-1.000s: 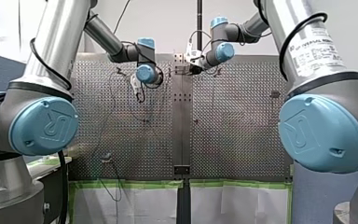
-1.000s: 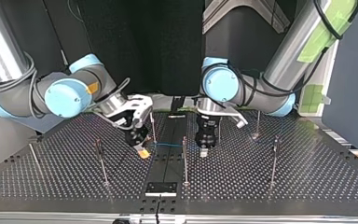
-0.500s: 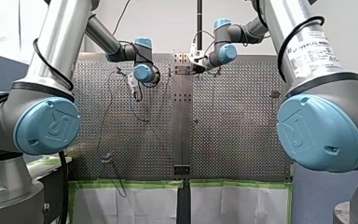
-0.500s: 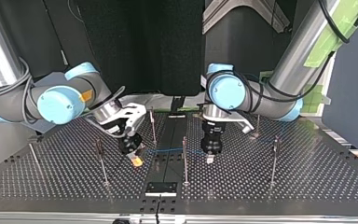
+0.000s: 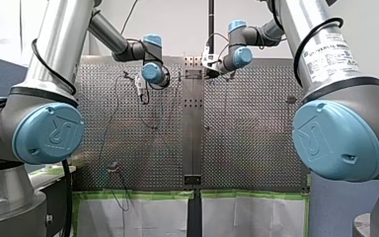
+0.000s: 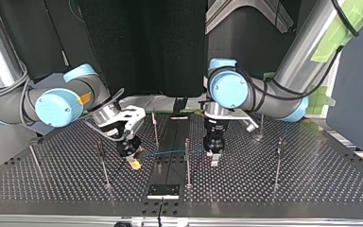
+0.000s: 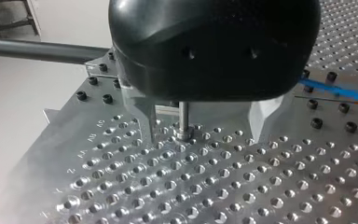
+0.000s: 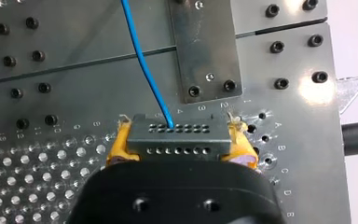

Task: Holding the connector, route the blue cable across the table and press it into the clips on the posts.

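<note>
Blue cable (image 8: 143, 65) stretched further; right jaws clamp connector (image 8: 177, 135), left jaws spread apart

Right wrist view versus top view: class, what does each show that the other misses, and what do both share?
Only right wrist: the connector's rows of holes, clamped in the right gripper's jaws. Only top: both arms, the left gripper, the upright posts. Both: the blue cable, yellow pads, perforated table.

A smooth centre strip (image 6: 170, 170) divides the perforated table (image 6: 288, 184); a small black plate (image 6: 163, 190) sits on the strip's end, green tape (image 5: 143, 194) runs crosswise just past that end
</note>
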Controlling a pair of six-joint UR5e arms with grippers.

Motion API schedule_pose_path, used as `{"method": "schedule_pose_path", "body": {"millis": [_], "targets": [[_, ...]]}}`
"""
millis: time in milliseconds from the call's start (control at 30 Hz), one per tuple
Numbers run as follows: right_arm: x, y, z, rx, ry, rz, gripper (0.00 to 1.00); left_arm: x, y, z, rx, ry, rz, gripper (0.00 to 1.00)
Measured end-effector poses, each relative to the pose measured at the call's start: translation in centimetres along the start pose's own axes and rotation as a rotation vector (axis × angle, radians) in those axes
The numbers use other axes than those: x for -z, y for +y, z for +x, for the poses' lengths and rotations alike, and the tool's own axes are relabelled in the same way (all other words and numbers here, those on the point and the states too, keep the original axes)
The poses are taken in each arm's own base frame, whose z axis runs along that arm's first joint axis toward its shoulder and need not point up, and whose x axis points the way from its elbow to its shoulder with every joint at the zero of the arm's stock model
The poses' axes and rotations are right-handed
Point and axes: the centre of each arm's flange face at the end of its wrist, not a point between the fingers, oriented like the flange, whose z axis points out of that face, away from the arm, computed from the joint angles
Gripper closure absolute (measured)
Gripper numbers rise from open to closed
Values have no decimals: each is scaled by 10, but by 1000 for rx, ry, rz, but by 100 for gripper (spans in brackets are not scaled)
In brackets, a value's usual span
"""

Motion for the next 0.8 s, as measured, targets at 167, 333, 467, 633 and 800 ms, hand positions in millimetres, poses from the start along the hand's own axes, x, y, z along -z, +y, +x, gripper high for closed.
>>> {"method": "schedule_pose_path", "body": {"millis": [167, 333, 467, 633, 800], "targets": [[1, 1, 0, 5, -7, -6, 100, 13, -4, -7, -10, 20, -22, 0], [3, 4, 2, 5, -11, -15, 100, 38, -10, -9, -15, 63, -14, 0], [7, 5, 9, 7, -2, -20, 100, 58, -14, -9, -3, 95, 12, 0], [13, 5, 20, 11, 14, -28, 100, 81, -19, -11, 1, 120, 55, 0], [15, 9, 19, 9, 8, -40, 100, 103, -25, -15, 2, 126, 82, 0]]}}
